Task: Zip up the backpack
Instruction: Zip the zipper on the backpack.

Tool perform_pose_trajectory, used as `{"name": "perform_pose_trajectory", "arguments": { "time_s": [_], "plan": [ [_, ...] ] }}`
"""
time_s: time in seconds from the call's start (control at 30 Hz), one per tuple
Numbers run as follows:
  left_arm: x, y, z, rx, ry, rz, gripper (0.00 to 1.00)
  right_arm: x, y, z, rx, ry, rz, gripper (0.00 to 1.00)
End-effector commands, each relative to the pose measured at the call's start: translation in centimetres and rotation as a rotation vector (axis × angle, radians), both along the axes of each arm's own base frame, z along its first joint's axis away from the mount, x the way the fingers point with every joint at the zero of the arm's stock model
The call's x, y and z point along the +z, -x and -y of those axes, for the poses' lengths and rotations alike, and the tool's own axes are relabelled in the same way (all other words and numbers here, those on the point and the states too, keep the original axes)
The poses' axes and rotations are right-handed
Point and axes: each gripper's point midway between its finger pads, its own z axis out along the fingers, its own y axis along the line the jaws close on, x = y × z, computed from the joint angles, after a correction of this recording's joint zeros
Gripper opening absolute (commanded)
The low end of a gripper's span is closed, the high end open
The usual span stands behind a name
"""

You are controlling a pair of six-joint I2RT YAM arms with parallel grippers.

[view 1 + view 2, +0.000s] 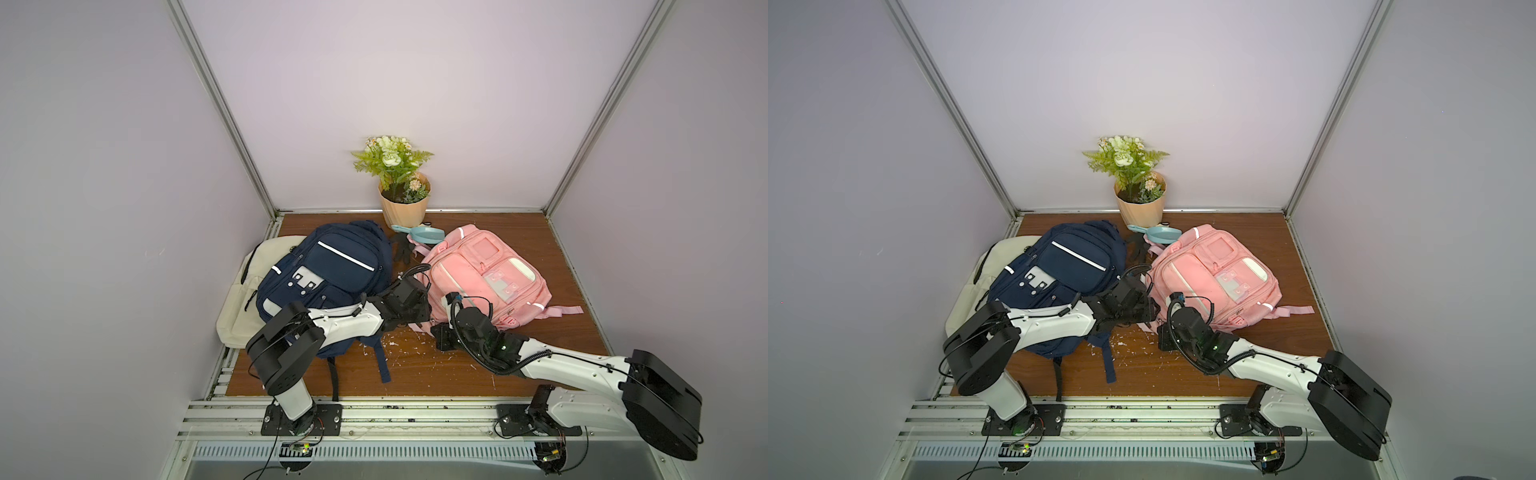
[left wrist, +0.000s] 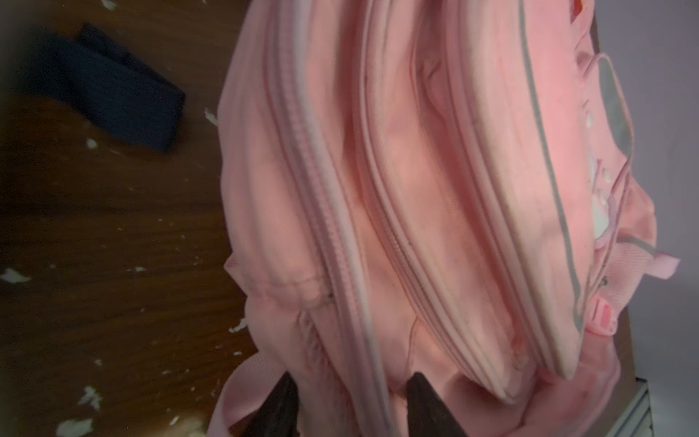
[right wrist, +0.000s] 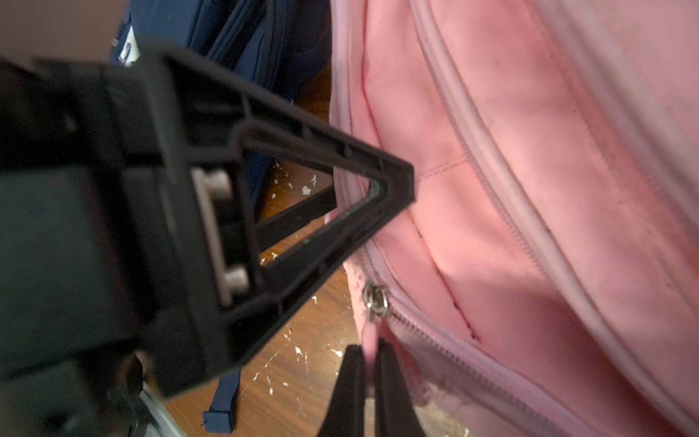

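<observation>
Now right tool [image 3: 370, 346] pinches pink backpack [image 3: 529, 189] zipper tab [image 3: 368, 335]; left tool [image 2: 351, 374], spread, straddles it.

Inspection finds no legible text, brand, number or sign in any view.

- The navy backpack [image 1: 332, 266], lying toward the desk's left edge, carries a pale front patch [image 1: 304, 280] with small round marks. No lettering can be made out on it.
- The pink backpack [image 1: 478, 270], lying toward the desk's right edge, carries a pale pocket patch [image 1: 500, 284]. It likewise shows no readable characters.
- In the right wrist view, a small white tag [image 3: 128, 51] on the navy fabric is too blurred to read.
</observation>
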Motion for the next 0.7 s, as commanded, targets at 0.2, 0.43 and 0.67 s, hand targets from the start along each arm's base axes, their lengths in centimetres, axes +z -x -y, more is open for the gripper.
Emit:
{"name": "perform_pose_trajectory", "arguments": {
  "time_s": [0.2,0.43,0.67],
  "plan": [
    [1.0,-3.0,-3.1,0.068,-0.128,0.057,0.08,-0.7,0.8,4.2,-0.114,0.1,-0.02,0.0],
    [1.2,-6.2,-8.5,0.111,-0.228,0.084,0.02,-3.4,2.5,9.2,-0.218,0.164,-0.062,0.0],
    [2.5,-7.5,-9.6,0.138,-0.242,0.116,0.04,-2.4,2.4,10.3,-0.227,0.144,-0.017,0.0]
  ]
}}
